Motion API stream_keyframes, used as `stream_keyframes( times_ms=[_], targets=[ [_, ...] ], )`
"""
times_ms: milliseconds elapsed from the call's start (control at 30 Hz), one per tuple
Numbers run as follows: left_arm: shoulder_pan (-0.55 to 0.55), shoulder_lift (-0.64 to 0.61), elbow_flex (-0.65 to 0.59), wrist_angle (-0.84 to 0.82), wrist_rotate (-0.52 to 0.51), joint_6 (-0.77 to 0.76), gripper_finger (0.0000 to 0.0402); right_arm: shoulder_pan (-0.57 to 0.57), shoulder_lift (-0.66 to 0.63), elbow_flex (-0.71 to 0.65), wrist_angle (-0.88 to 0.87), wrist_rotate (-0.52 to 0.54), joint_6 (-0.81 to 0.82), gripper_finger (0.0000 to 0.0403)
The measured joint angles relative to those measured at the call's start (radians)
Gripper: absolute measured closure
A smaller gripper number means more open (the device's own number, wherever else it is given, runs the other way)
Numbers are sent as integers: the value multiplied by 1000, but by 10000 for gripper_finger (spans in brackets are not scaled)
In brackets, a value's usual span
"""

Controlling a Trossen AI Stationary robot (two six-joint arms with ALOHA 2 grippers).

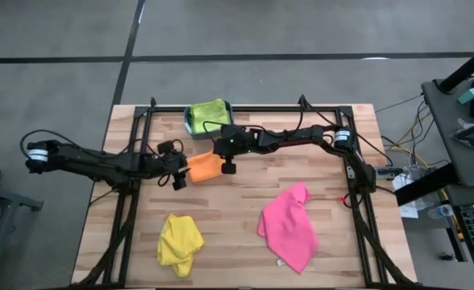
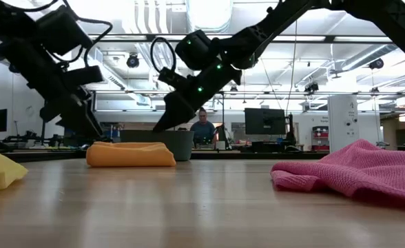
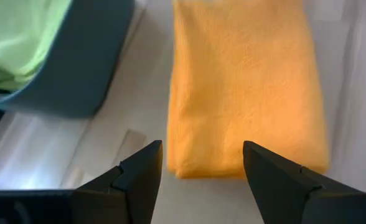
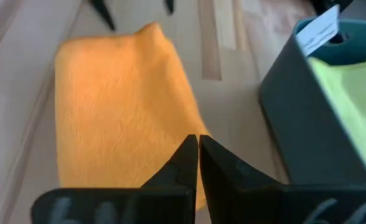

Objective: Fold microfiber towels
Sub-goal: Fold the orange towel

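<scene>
A folded orange towel (image 1: 203, 167) lies flat on the wooden table near its middle, also seen in the low view (image 2: 130, 154). My left gripper (image 3: 201, 158) stands open just off the towel's left end (image 3: 233, 168), its fingers clear of the cloth. My right gripper (image 4: 197, 146) is shut and hovers over the towel's right end (image 4: 139, 124); in the low view its tip (image 2: 160, 126) hangs above the cloth. A crumpled yellow towel (image 1: 179, 242) and a spread pink towel (image 1: 289, 225) lie toward the near edge. A lime green towel (image 1: 209, 113) sits in the bin.
The teal bin (image 1: 190, 127) stands at the far edge, just behind the orange towel and close to both grippers (image 3: 77, 68). Black frame rails run along the table's left and right sides. Bare wood lies between the orange towel and the two towels nearer the front.
</scene>
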State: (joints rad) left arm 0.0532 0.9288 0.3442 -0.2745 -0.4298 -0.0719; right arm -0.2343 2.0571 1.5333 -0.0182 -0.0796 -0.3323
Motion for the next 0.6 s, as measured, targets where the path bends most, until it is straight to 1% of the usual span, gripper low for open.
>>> stream_keyframes(
  times_ms=[100,200,300,400,600],
  targets=[
    [6,8,-10,2,5,0,195,-14,-7,0,-6,-16,0,387],
    [17,19,-11,13,5,0,195,-31,-7,0,-16,-61,24,370],
    [33,29,-11,27,7,6,203,-42,-7,0,-24,-75,51,351],
    [49,45,-11,35,13,24,226,-51,-7,0,-29,-78,70,332],
    [75,104,-11,68,39,27,285,-55,8,0,-29,-84,87,299]
  ],
)
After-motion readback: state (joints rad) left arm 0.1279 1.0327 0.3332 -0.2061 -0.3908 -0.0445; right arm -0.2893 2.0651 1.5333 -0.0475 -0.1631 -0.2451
